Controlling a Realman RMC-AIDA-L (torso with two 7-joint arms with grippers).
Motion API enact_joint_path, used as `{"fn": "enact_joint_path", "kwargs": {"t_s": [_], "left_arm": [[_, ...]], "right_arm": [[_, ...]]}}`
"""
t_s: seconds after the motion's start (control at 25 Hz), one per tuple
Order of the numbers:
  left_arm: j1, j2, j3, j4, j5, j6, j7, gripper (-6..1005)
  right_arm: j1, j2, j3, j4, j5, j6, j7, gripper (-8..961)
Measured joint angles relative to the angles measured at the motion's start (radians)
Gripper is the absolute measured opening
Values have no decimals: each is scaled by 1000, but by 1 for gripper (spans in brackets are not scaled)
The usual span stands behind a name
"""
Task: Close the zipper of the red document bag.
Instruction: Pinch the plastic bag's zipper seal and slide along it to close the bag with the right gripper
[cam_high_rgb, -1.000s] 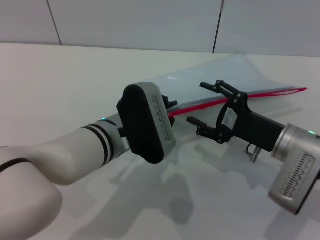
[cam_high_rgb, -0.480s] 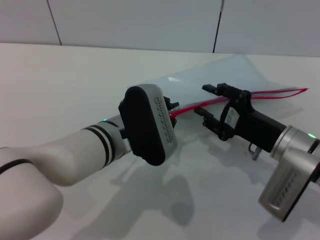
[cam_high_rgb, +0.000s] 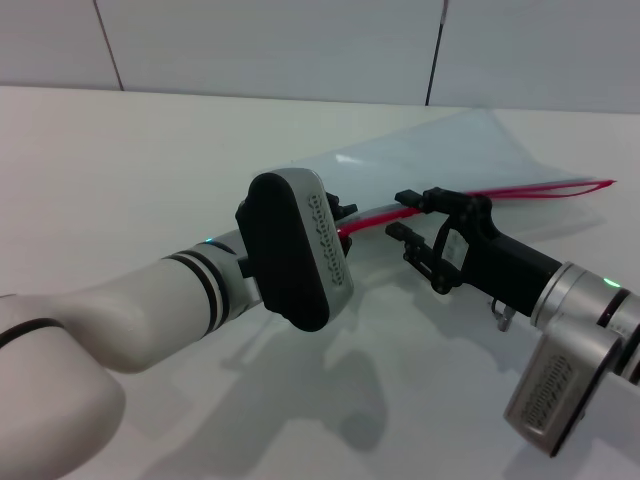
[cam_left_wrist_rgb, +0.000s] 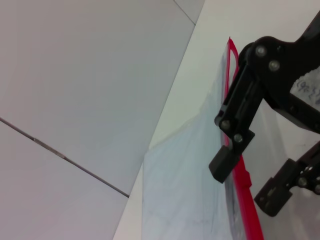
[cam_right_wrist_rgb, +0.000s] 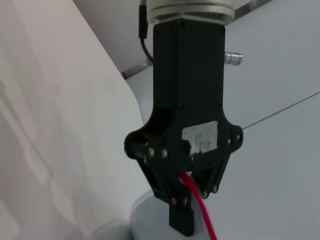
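Observation:
The red document bag (cam_high_rgb: 450, 150) is a pale translucent pouch its red zipper (cam_high_rgb: 540, 188) running along the near long edge, which is held up off the table. My left gripper (cam_right_wrist_rgb: 186, 210) shows in the right wrist view, shut on the zipper (cam_right_wrist_rgb: 200, 212) edge; in the head view my own left wrist (cam_high_rgb: 295, 250) hides it. My right gripper (cam_high_rgb: 398, 213) stands open just to its right, one finger on each side of the red strip. The left wrist view shows the same: the right gripper (cam_left_wrist_rgb: 245, 185) straddles the zipper (cam_left_wrist_rgb: 229, 65) on the bag (cam_left_wrist_rgb: 185, 185). The red slider is visible between the right gripper's fingers.
A white tabletop (cam_high_rgb: 130, 170) stretches around the bag, with a panelled wall (cam_high_rgb: 270, 40) behind it. The right forearm (cam_high_rgb: 570, 300) reaches in from the lower right, the left forearm (cam_high_rgb: 150, 310) from the lower left.
My right gripper has lowered and turned a little at the zipper, and its fingers have narrowed around the red strip. The left arm has stayed put.

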Motion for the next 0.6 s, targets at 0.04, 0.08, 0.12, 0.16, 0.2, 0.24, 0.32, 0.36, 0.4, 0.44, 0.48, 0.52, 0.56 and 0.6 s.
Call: {"fn": "enact_joint_path", "kwargs": {"t_s": [0.04, 0.08, 0.12, 0.16, 0.2, 0.24, 0.32, 0.36, 0.4, 0.44, 0.48, 0.52, 0.56, 0.6], "left_arm": [[0, 0, 0, 0, 0, 1, 0, 58], [0, 0, 0, 0, 0, 1, 0, 59], [-1, 0, 0, -1, 0, 2, 0, 59], [-1, 0, 0, -1, 0, 3, 0, 59], [-2, 0, 0, -2, 0, 4, 0, 59], [-2, 0, 0, -2, 0, 4, 0, 59], [-2, 0, 0, -3, 0, 4, 0, 59], [-2, 0, 1, -3, 0, 4, 0, 59], [-2, 0, 2, -2, 0, 4, 1, 59], [-2, 0, 2, -2, 0, 4, 1, 59], [-2, 0, 2, -2, 0, 4, 1, 59], [-3, 0, 4, -2, 0, 4, 10, 59], [-3, 0, 4, -2, 0, 4, 10, 59], [-3, 0, 6, -3, 0, 4, 12, 59]], "right_arm": [[0, 0, 0, 0, 0, 3, -6, 401], [0, 0, 0, 1, 0, 6, -10, 394], [1, 0, 0, 1, 0, 7, -14, 387], [1, 0, 0, 1, 0, 8, -18, 380], [1, 0, 1, 2, 0, 8, -22, 373], [1, 0, 1, 2, 0, 8, -27, 350], [2, 0, 1, 2, 0, 8, -28, 303], [2, 0, 1, 2, -1, 8, -28, 280], [2, 0, 1, 2, -1, 10, -28, 257], [4, 0, 1, 3, -2, 15, -28, 247], [4, 0, 1, 3, -3, 21, -28, 237], [5, 0, 1, 4, -3, 27, -28, 227], [5, 0, 1, 6, -4, 34, -28, 217], [7, 0, 1, 8, -4, 39, -28, 207]]}}
